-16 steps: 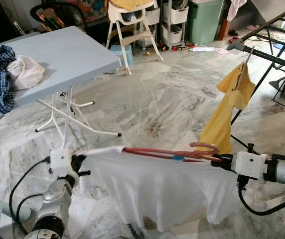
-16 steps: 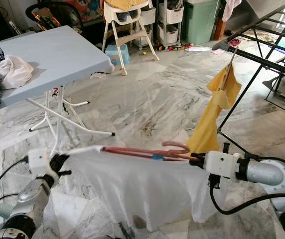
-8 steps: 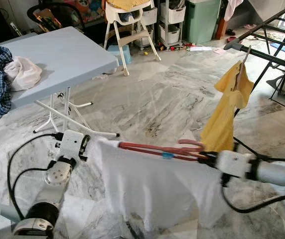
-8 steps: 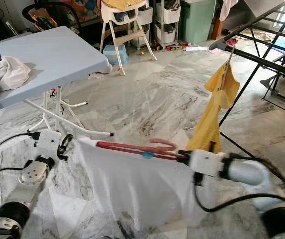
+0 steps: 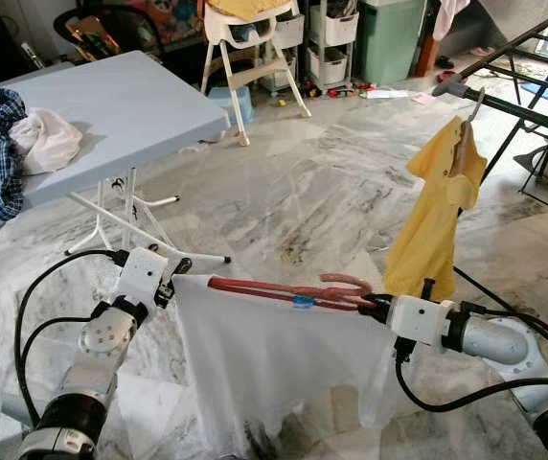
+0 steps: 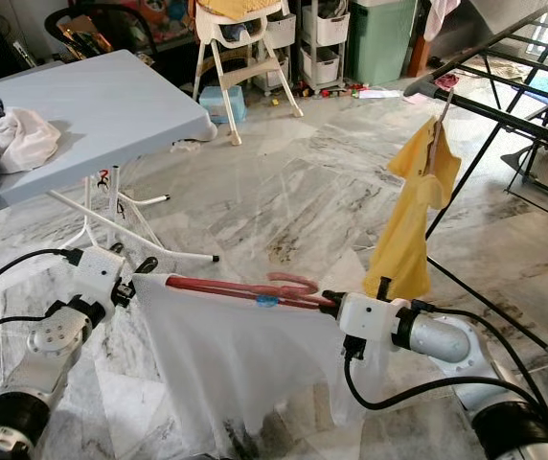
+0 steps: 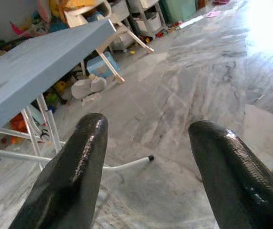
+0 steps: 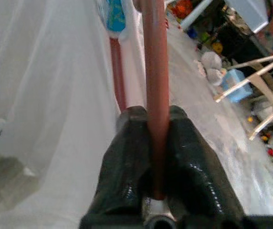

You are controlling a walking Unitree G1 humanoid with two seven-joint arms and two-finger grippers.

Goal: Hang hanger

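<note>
Ahead — hanger (image 5: 288, 290), open floor (image 5: 293, 182).

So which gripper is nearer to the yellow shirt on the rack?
Right. The right gripper, shut on the hanger, sits just below the yellow shirt. The left gripper is open, beside the white cloth.

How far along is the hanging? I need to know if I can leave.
Done: the white cloth is on the red hanger. In hand: the right gripper is shut on the hanger's end; the left gripper is open beside the cloth's corner. Left: the hanger must go onto the rack, where a yellow shirt hangs.
</note>
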